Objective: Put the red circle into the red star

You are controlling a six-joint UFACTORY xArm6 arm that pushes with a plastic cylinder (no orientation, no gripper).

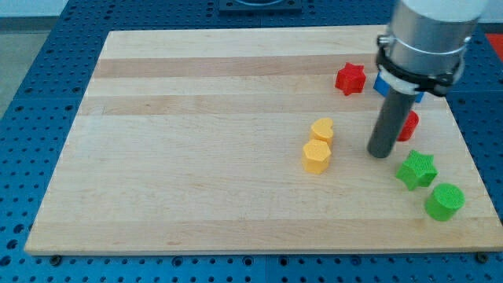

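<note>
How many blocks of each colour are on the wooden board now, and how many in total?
Red: 2, the red star and the red circle, partly hidden behind my tip.
Yellow: 2, the yellow heart and the yellow hexagon.
Green: 2, the green star and the green circle.
Blue: 1, the blue block, mostly hidden.
Total: 7.

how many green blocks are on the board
2: a green star near the view's right edge, right of my tip, and a green circle just below-right of it. None seems hidden.

I see the star point(350, 79) toward the view's top, the circle point(407, 126) below it, my tip point(380, 152) just left of the circle.
</note>
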